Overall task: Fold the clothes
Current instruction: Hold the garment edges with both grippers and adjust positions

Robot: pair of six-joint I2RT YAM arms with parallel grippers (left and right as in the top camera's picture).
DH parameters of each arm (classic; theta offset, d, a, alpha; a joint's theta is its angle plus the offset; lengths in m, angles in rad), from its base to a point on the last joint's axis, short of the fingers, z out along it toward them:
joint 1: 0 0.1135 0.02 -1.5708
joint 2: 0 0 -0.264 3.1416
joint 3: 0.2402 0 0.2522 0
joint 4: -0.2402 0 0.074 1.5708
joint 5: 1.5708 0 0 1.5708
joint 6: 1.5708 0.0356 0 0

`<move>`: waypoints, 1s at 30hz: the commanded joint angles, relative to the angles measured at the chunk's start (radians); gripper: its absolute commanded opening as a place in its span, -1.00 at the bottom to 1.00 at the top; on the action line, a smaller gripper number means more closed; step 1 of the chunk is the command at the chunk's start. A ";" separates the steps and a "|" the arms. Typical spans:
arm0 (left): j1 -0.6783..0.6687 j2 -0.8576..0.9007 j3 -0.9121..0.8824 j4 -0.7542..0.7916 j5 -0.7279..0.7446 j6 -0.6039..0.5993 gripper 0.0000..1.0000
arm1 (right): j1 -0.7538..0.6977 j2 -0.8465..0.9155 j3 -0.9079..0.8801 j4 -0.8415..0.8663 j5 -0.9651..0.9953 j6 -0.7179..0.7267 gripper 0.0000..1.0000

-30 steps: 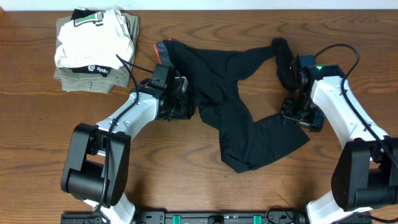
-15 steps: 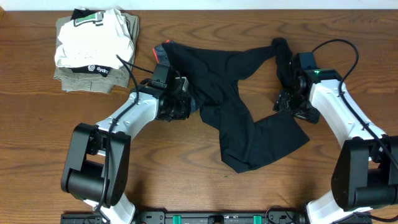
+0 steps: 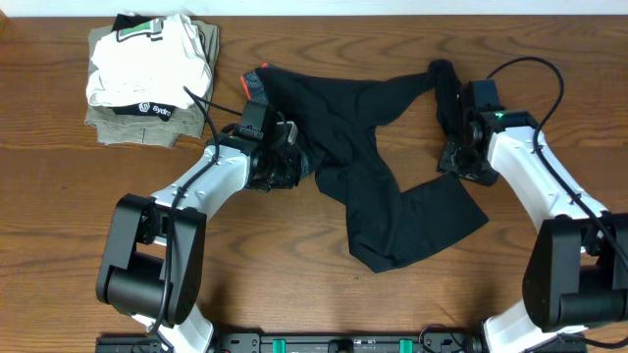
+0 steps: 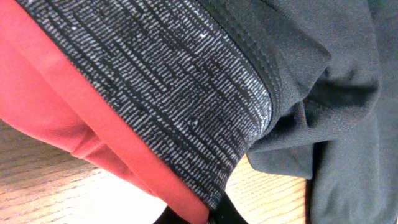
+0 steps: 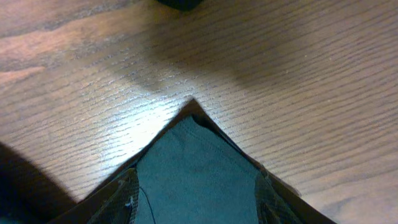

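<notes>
Worktop [image 3: 324, 314] | pants [image 3: 373, 186] crumpled mid-frame: lift now and you risk twisting the legs | left hand [image 3: 285, 162] clenched on waistband [image 4: 186, 106]: your pull may bunch it | right hand [image 3: 459, 157] parted astride cuff corner [image 5: 193, 162]: may miss.

Your left gripper [image 3: 285, 157] has closed on the waistband [image 4: 186, 106] of the pants [image 3: 373, 186] and crept slightly forward; your right gripper [image 3: 459, 157] has advanced onto a leg corner [image 5: 193, 162], jaws narrowing.
</notes>
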 commanded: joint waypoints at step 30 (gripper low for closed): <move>0.002 0.004 -0.002 -0.005 0.018 -0.006 -0.88 | 0.012 0.145 -0.014 0.093 -0.004 0.017 -0.04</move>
